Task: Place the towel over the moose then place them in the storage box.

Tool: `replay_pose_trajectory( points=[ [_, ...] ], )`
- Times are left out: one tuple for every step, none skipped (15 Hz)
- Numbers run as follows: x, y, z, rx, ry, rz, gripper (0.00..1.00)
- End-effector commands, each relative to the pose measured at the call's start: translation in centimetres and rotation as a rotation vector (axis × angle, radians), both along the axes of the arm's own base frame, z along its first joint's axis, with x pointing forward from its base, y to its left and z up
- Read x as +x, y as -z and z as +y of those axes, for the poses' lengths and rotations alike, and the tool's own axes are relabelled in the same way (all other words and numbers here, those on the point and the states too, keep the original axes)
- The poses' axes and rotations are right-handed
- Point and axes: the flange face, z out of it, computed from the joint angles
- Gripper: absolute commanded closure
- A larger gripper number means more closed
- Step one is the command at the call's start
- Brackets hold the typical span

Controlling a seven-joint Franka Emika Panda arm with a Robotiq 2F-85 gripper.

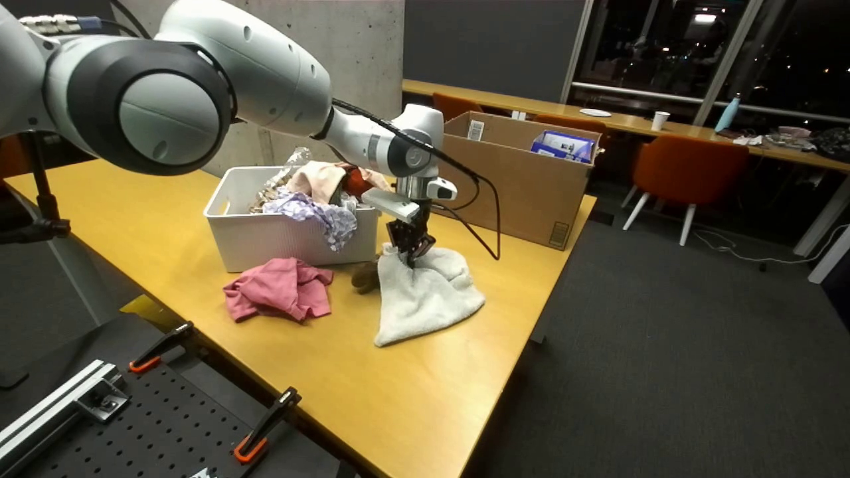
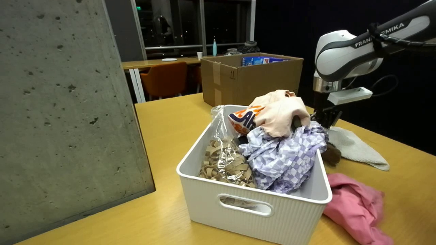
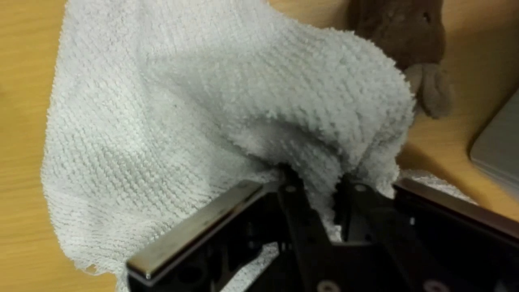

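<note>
White and fluffy, the towel [image 1: 431, 305] lies on the yellow table [image 1: 398, 405] and covers part of the brown toy moose [image 3: 399, 34]. In an exterior view the moose's head pokes out on the left, and the wrist view shows a small dark eye on it and two paler bits. The robot's white arm [image 1: 259, 66] comes in from the left, and its black claw [image 3: 316, 180] points down. The claw pinches a thick bunch of the towel between its two fingers. I cannot tell if it pinches the moose too, because the cloth hides that. The near part of the towel spreads out on the table.

Just beside the moose, to the left and a bit farther back, stands the white bin [image 1: 292, 242]. It holds a clear bag [image 2: 220, 126] of tan strips [image 2: 235, 168], a purple and white checked bundle [image 2: 293, 160] that hangs over the edge, and a peach cloth [image 2: 277, 117] on top. Crumpled pink cloth [image 1: 279, 289] lies on the near side of the bin, left of the towel. Farther back on the right is a big cardboard box [image 1: 505, 186] with a blue packet [image 1: 563, 146] inside. At the far right an orange chair [image 1: 690, 172] is by a long desk [image 1: 627, 122], and on the desk are a white cup [image 1: 659, 121] and a light blue bottle [image 1: 728, 114]
</note>
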Motion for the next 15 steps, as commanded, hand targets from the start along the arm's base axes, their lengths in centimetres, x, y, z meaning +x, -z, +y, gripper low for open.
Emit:
replay_pose_trajectory(
  points=[
    [-1.4,-4.5,-1.6,-0.083,0.056,0.031,0.95],
    [-1.6,-6.2,-2.5,-0.104,0.075,0.019,0.95],
    [-1.7,-7.9,-3.3,-0.122,0.089,0.009,0.95],
    [-1.9,-10.0,-4.0,-0.143,0.105,-0.006,0.95],
    [-2.0,-11.7,-4.5,-0.163,0.115,-0.015,0.95],
    [-2.1,-14.4,-4.8,-0.187,0.124,-0.037,0.95],
    [-2.2,-16.4,-4.8,-0.208,0.129,-0.055,0.95],
    [-2.2,-19.0,-4.1,-0.229,0.128,-0.078,0.95],
    [-2.1,-21.2,-3.0,-0.245,0.121,-0.102,0.95],
    [-2.1,-23.5,-1.3,-0.263,0.107,-0.127,0.95],
    [-2.0,-25.1,0.7,-0.273,0.087,-0.154,0.95],
    [-1.9,-26.5,3.2,-0.281,0.063,-0.182,0.95],
    [-1.9,-27.8,5.7,-0.289,0.037,-0.207,0.95],
    [-1.9,-28.9,8.5,-0.302,0.011,-0.227,0.95],
    [-2.0,-29.9,11.5,-0.316,-0.018,-0.248,0.95]
  ],
)
